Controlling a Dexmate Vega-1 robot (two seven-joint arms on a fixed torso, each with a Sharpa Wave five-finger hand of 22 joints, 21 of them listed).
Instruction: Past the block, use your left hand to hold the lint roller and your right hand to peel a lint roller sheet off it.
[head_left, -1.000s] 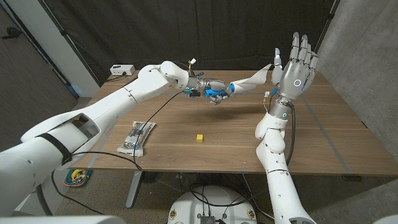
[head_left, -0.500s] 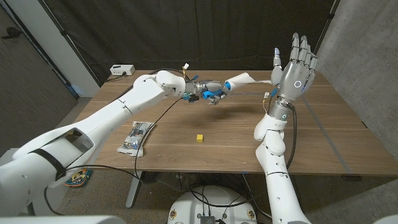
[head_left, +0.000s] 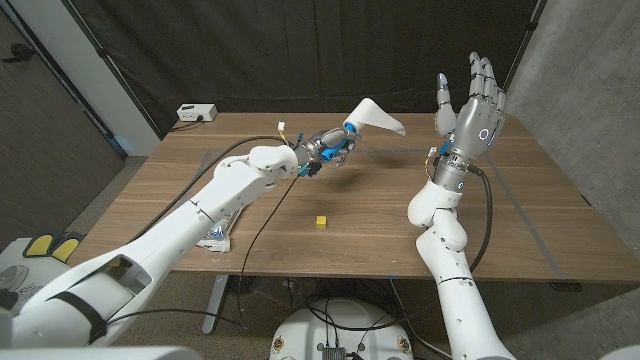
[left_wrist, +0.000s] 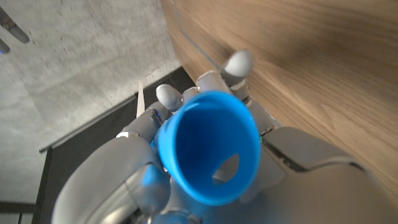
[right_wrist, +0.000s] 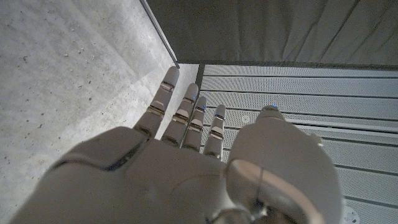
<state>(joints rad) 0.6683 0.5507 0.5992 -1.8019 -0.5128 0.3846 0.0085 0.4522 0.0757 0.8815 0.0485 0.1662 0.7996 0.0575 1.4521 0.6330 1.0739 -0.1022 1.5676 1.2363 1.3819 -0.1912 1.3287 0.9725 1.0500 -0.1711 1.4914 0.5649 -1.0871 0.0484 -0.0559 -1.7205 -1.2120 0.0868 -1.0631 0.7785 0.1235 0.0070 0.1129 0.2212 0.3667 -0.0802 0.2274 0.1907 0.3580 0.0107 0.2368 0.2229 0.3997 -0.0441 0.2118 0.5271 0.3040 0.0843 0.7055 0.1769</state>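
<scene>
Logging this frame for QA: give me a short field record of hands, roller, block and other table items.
left hand: grips the lint roller, raised above the table
right hand: raised, fingers spread, holds nothing, apart from roller
block: yellow, on table, nearer the robot than the roller
packet: near table's left edge, partly behind left arm
white box: far left corner

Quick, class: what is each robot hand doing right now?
Left hand: holding the lint roller.
Right hand: open, empty, fingers raised.
</scene>
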